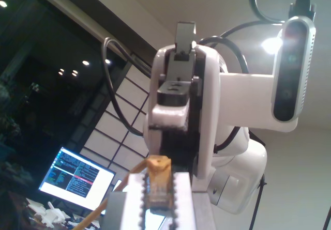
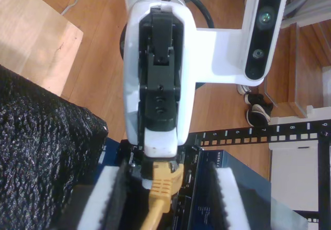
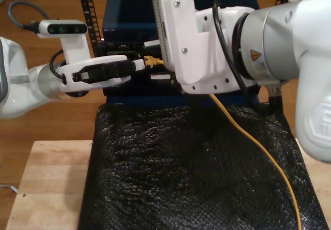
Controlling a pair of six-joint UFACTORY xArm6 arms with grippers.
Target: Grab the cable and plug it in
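One plug (image 1: 158,181), pinched in fingers of my first gripper (image 3: 139,64), presumably for aiming at the blue box (image 3: 124,13). Fingers of my second gripper (image 2: 168,204) wide, flanking cable (image 3: 258,147).

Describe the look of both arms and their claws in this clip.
Both arms are glossy white with grey joint bands; the large one at the exterior view's right carries a small orange warning sticker and black cables. Each claw has a white shell, black inner linkage and a white-and-black camera bar.
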